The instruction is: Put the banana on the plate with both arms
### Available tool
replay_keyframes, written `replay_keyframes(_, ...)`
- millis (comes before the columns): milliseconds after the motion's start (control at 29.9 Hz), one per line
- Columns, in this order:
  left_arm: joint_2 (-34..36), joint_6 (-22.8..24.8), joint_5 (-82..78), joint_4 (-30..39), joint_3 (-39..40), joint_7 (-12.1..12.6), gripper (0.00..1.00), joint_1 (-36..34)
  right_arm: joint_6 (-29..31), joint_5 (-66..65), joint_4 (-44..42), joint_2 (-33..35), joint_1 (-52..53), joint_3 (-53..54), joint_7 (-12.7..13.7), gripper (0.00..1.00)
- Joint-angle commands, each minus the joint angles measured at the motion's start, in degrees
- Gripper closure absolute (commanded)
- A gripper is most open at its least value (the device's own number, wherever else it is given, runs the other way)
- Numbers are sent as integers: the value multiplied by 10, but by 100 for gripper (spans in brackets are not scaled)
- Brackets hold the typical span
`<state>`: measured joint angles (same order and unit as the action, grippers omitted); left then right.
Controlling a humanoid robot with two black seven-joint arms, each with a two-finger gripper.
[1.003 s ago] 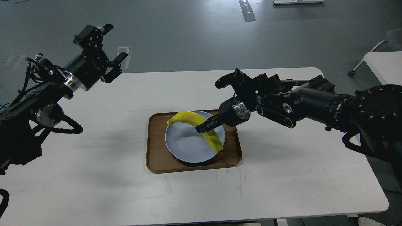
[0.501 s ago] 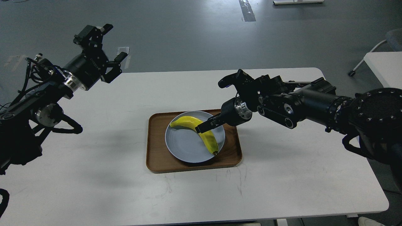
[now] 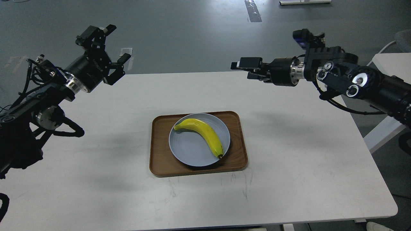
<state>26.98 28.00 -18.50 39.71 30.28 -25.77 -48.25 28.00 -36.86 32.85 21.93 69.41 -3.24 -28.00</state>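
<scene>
Banana flat on plate, plate on wooden tray, tray mid-table. Left gripper raised over far left table edge, fingers spread, holding nothing. Right gripper raised at far right, well apart from banana; fingers open, holding nothing.

A brown wooden tray with rounded corners lies near the middle of the white surface. Grey floor stretches beyond, and another white table stands far right.
</scene>
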Motion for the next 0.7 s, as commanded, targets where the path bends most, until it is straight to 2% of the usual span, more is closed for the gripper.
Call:
replay_keyframes(0, -8, 0, 3, -2, 1, 0, 1, 3, 0, 112, 0, 40, -73, 99, 0, 4)
replay_keyframes(167, -20, 0, 3, -9, 2, -1, 1, 14, 0, 175, -2, 51, -166, 206, 0, 2)
replay_keyframes(368, -35, 0, 3, -21, 9, 0, 1, 32, 0, 215, -2, 18, -276, 335, 0, 2)
replay_keyframes(669, -48, 0, 4, -37, 53, 3, 1, 74, 0, 216, -2, 0, -306, 371, 0, 0)
